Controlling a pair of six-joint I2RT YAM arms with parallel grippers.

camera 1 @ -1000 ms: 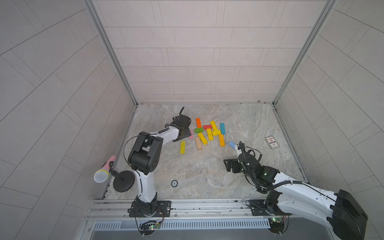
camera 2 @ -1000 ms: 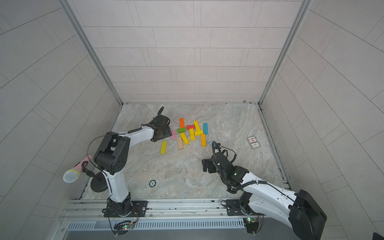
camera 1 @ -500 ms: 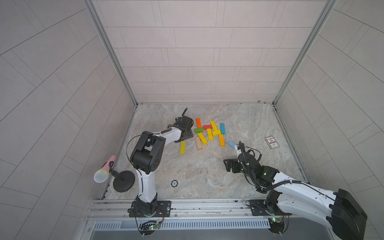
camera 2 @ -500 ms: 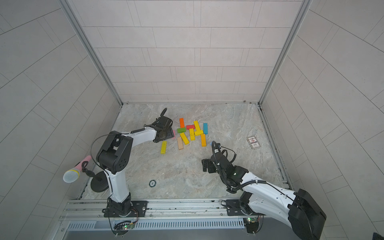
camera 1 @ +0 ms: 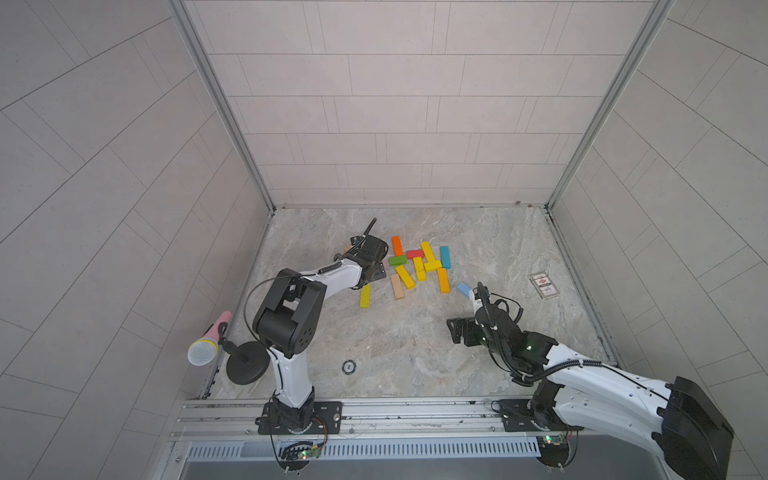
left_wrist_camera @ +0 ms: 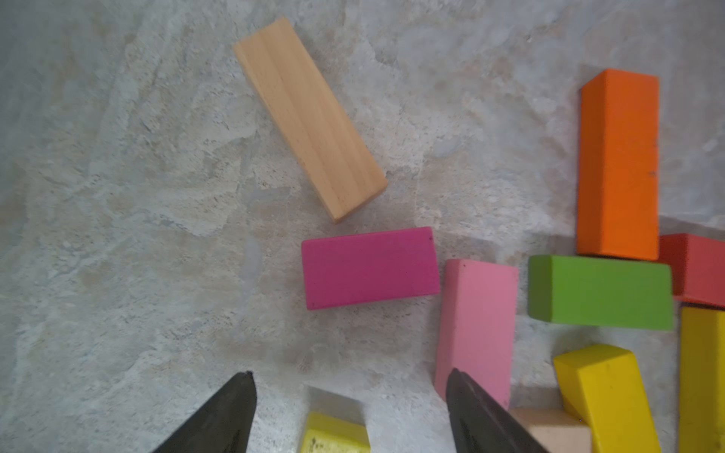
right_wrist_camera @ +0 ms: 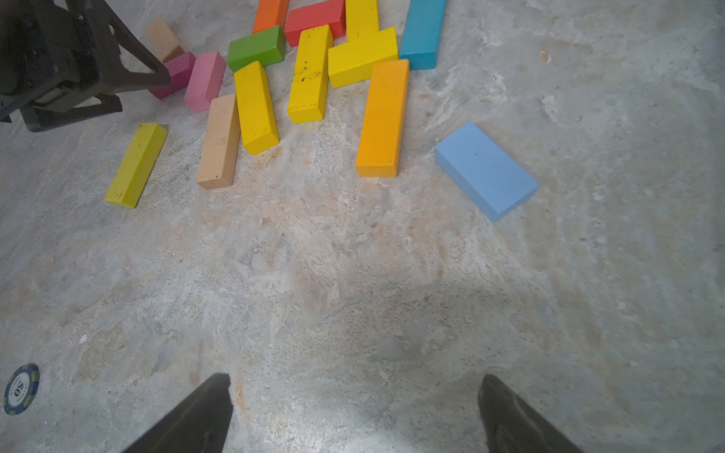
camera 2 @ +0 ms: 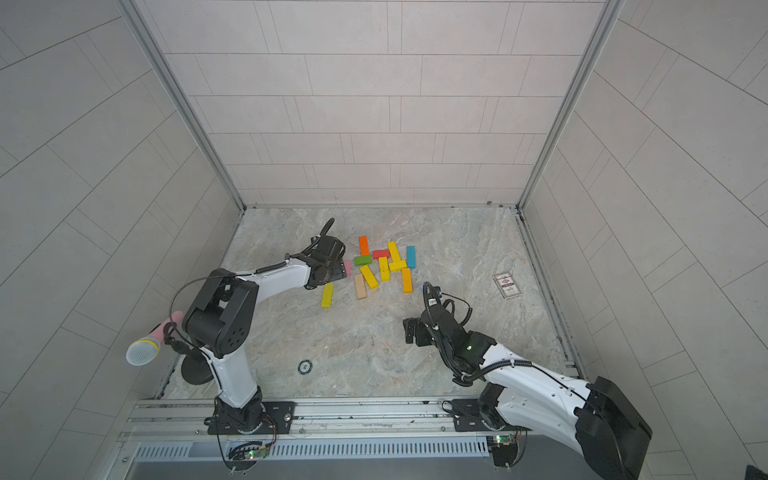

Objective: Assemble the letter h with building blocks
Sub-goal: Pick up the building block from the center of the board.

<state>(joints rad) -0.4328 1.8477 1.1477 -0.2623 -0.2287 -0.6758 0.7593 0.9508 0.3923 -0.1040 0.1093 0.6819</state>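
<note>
The building blocks [camera 1: 419, 266] lie flat in a loose cluster at the middle of the stone floor: yellow, orange, red, green, teal, pink, magenta and plain wood bars. My left gripper [camera 1: 375, 272] hovers open at the cluster's left edge. In the left wrist view the left gripper [left_wrist_camera: 349, 376] straddles the end of a lone yellow bar [left_wrist_camera: 333, 431]. One finger is beside the pink block [left_wrist_camera: 476, 325], with the magenta block [left_wrist_camera: 370, 268] just ahead. My right gripper [right_wrist_camera: 355, 378] is open and empty over bare floor. The light blue block [right_wrist_camera: 486, 170] lies ahead of it.
A small printed white card [camera 1: 543, 285] lies at the right. A round chip [camera 1: 348, 366] sits near the front. A microphone on a black stand [camera 1: 208, 345] leans at the left wall. Tiled walls close in three sides, and a metal rail runs along the front.
My left gripper has shifted a little right and toward the front, closer to the pink and magenta blocks. The right arm has not moved.
</note>
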